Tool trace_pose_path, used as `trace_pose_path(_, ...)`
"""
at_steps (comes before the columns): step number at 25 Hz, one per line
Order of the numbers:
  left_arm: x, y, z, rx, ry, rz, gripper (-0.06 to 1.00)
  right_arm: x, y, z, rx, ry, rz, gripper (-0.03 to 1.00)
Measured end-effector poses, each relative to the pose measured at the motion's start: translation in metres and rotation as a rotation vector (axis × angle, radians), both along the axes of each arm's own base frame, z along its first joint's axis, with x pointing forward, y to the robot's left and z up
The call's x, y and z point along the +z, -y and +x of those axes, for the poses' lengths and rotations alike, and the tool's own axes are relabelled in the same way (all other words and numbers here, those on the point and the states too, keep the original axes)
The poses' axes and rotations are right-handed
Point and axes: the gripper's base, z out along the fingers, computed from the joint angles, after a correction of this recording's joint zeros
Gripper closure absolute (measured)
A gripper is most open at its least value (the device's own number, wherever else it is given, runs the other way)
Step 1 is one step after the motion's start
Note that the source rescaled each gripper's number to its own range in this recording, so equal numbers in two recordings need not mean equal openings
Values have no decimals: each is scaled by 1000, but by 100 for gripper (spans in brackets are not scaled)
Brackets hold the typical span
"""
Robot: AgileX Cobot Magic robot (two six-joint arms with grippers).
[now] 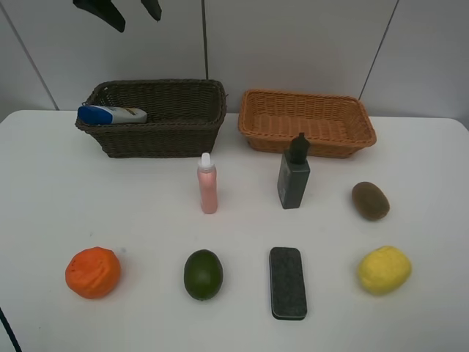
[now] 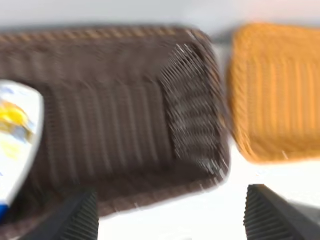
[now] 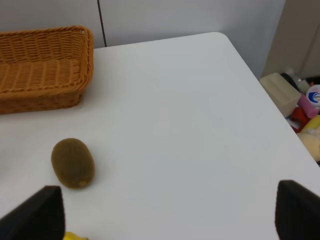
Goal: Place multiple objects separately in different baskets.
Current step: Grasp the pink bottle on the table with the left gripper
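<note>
The white blue-capped bottle [image 1: 111, 114] [image 2: 15, 135] lies in the left end of the dark brown basket [image 1: 183, 132] [image 2: 190, 120]. My left gripper [image 1: 124, 11] [image 2: 172, 220] hangs open and empty high above that basket. The light tan basket [image 1: 308, 139] [image 2: 277, 90] [image 3: 42, 65] holds nothing. On the table stand the pink bottle [image 1: 207, 185] and dark grey bottle [image 1: 294, 174]. The kiwi [image 1: 370, 200] [image 3: 73, 163], orange [image 1: 92, 272], avocado [image 1: 203, 274], eraser block [image 1: 287, 281] and lemon [image 1: 383, 270] lie apart. My right gripper [image 3: 167, 215] is open and empty, high above the table.
The white table [image 1: 44, 191] ends at a rounded right corner [image 3: 220, 37]. Beyond that edge lies floor clutter [image 3: 300, 107]. A grey panelled wall stands behind the baskets. The left wrist view is motion-blurred.
</note>
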Motion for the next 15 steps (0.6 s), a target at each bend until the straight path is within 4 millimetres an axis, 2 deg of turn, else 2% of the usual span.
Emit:
trace_pose_path(1,1,8,-14,-10,-21,5,30,0,0,0,0,0,0,-3)
trace_pose_path(4,-13,28,-52,-18,-114,59,30,0,0,0,0,0,0,-3)
trace_pose_path(8,-46,57,-84,-66,-223,158,30,0,0,0,0,0,0,-3)
trace_pose_path(11,-70,81,-99,-110,-288,205,30,0,0,0,0,0,0,-3)
trace_pose_path(15,-99,105,-101,-108,-348,234,30,0,0,0,0,0,0,-3)
